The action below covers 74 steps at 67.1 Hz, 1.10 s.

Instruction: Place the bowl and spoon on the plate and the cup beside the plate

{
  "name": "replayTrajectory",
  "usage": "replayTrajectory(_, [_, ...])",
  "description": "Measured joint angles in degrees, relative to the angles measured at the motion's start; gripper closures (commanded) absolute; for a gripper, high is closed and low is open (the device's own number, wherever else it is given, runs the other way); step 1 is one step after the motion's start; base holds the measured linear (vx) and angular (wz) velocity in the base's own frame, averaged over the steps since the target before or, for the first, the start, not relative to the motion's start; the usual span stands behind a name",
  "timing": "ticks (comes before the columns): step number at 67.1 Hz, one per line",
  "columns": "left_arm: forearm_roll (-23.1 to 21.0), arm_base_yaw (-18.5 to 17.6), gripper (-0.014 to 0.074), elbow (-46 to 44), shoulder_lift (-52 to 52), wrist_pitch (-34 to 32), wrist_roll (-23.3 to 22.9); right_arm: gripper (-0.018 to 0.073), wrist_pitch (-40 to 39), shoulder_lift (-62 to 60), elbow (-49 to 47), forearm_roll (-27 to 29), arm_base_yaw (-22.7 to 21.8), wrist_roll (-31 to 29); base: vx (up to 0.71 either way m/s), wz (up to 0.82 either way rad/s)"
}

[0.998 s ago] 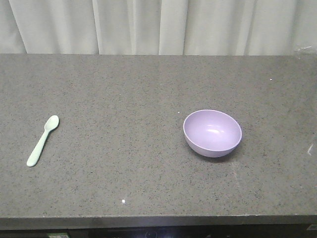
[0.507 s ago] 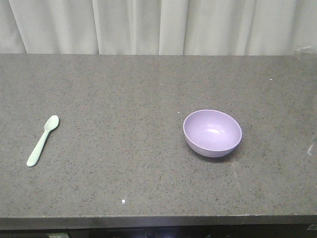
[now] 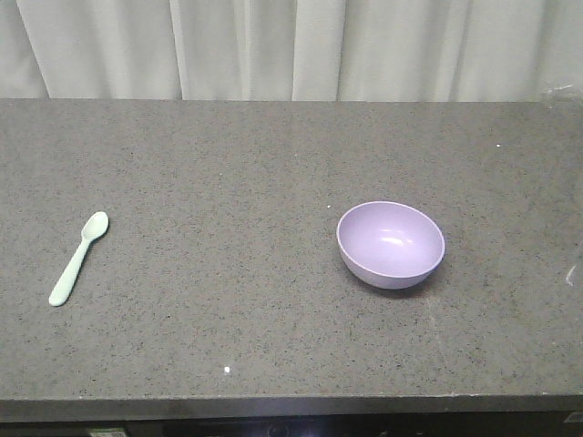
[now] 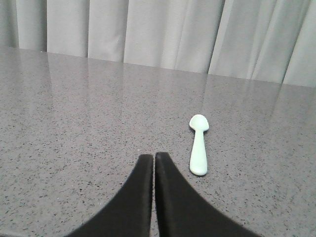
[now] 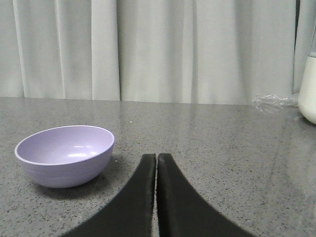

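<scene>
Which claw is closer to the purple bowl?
Right. The right claw has the bowl just ahead, to its left; the left claw faces the spoon, with no bowl in its view.

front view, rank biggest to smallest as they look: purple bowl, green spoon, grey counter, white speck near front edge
1. dark grey speckled stone counter
2. round pale lavender plastic bowl
3. small mint-green plastic spoon
4. tiny white speck

Bowl (image 3: 391,244): round, plain, pale lavender plastic; upright, empty, standing on the tabletop (image 3: 228,164) right of centre.

Spoon (image 3: 78,258): small, pale mint-green plastic, short flat handle, oval head; lying flat near the tabletop's left edge, head toward the far side, handle angled slightly left. Well apart from the bowl.
</scene>
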Motion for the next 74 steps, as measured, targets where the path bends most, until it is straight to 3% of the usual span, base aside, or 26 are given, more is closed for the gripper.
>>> replayTrajectory(33, [-0.5, 0.0, 0.0602, 0.0, 0.0, -3.4, -0.3, 0.0561, 0.0, 0.0, 0.0, 0.0, 0.0, 0.0, 0.0, 0.0])
replayTrajectory(48, [-2.7, 0.0, 0.0602, 0.0, 0.0, -6.3, -4.0, 0.0561, 0.0, 0.0, 0.0, 0.1, 0.0, 0.0, 0.0, 0.0])
replayTrajectory(64, [-2.9, 0.0, 0.0602, 0.0, 0.0, -9.1, -11.7, 0.0561, 0.0, 0.0, 0.0, 0.2, 0.0, 0.0, 0.0, 0.0])
replayTrajectory(74, [-2.9, 0.0, 0.0602, 0.0, 0.0, -10.3, -13.3, 0.0561, 0.0, 0.0, 0.0, 0.5, 0.0, 0.1, 0.0, 0.0])
